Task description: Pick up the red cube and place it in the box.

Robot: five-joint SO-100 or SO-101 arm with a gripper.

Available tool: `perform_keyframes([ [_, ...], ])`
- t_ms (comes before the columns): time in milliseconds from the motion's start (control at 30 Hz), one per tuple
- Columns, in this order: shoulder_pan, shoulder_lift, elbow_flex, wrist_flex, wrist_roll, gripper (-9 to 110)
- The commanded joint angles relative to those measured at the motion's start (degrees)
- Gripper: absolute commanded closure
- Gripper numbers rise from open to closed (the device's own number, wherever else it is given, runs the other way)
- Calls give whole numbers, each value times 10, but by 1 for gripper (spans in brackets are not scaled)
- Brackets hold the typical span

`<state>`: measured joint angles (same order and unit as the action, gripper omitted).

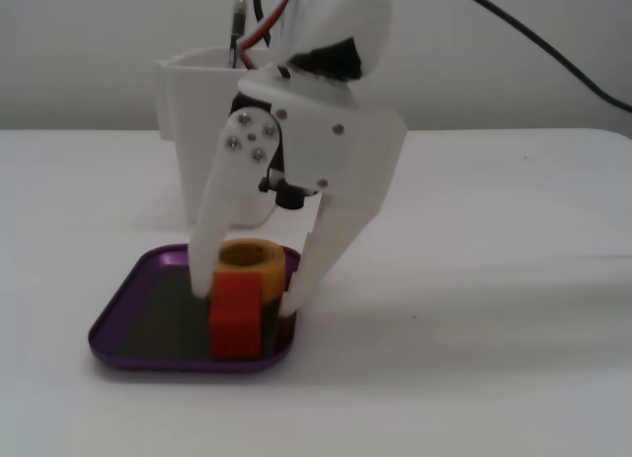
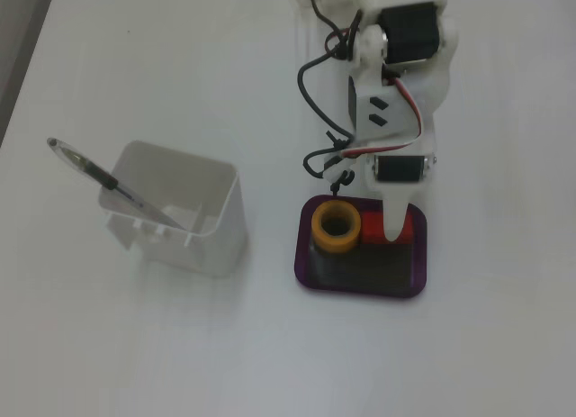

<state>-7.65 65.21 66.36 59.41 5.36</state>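
The red cube (image 1: 236, 319) stands upright on the dark floor of the purple box (image 1: 158, 317), near its front right corner in this fixed view. My white gripper (image 1: 249, 297) reaches down into the box with its fingers spread wider than the cube, one on each side. It is open, with a gap between the right finger (image 1: 316, 265) and the cube. From above, in the other fixed view, one white finger (image 2: 394, 221) crosses the cube (image 2: 372, 230), which lies in the box (image 2: 369, 269).
An orange-yellow tape roll (image 1: 252, 257) sits in the box right behind the cube; from above (image 2: 336, 230) it is to the cube's left. A tall white container (image 2: 184, 221) with a pen (image 2: 99, 174) stands behind the box. Arm cables (image 2: 315, 120) hang above.
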Motion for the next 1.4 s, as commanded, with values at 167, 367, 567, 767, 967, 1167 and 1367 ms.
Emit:
perform_keyframes([
  [167,-5,186,-171,175,3,85],
  [367,-6,323,-201,317,4,85],
  [567,2,443,-85,380,-2,85],
  [767,3,591,152,354,-4,85],
  [967,4,742,403,257,-5,85],
  [1167,4,890,638,113,-5,85],
  [1367,40,1043,811,31,-5,85],
])
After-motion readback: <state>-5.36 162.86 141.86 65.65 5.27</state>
